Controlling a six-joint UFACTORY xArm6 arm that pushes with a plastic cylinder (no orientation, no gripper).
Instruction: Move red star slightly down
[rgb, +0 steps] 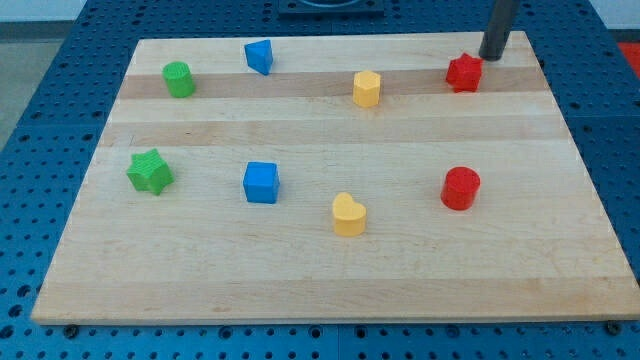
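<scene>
Sitting just up-right of red star (464, 72) with my tip (491, 58) (no pincer on this rod); downward push not yet begun.

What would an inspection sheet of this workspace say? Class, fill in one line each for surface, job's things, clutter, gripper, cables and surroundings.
Surface: pale wooden board, flat, lying on a blue perforated base.
Job's things: red star near the view's top right; my tip just up and right of it, whether touching cannot be told.
Clutter: green cylinder, blue block, yellow hexagonal block, green star, blue cube, yellow heart, red cylinder, all apart.
Gripper: none fitted; a dark rod only.
Cables: nothing seen.
Surroundings: light grey seen beyond the base in both top corners, a dark object at the top centre.
</scene>
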